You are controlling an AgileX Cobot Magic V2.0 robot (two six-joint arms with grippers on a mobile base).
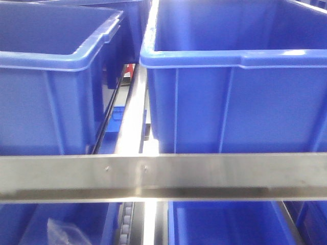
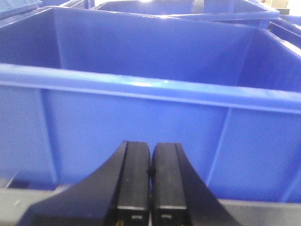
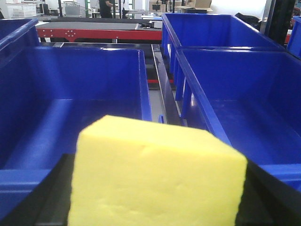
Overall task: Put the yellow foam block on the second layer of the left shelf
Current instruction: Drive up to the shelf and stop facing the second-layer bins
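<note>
The yellow foam block (image 3: 155, 176) fills the lower part of the right wrist view, clamped between the black fingers (image 3: 47, 197) of my right gripper (image 3: 155, 188), which is shut on it. It hangs above the near rim of a blue bin (image 3: 70, 94). In the left wrist view my left gripper (image 2: 150, 162) is shut, its two black fingers pressed together with nothing between them, just in front of a blue bin wall (image 2: 141, 127). Neither gripper nor the block shows in the front view.
Two blue bins (image 1: 46, 102) (image 1: 240, 97) stand side by side on a shelf layer behind a metal rail (image 1: 163, 176), with a metal divider (image 1: 134, 112) between them. More blue bins (image 1: 219, 224) sit on the layer below. Further bins (image 3: 235, 103) lie to the right.
</note>
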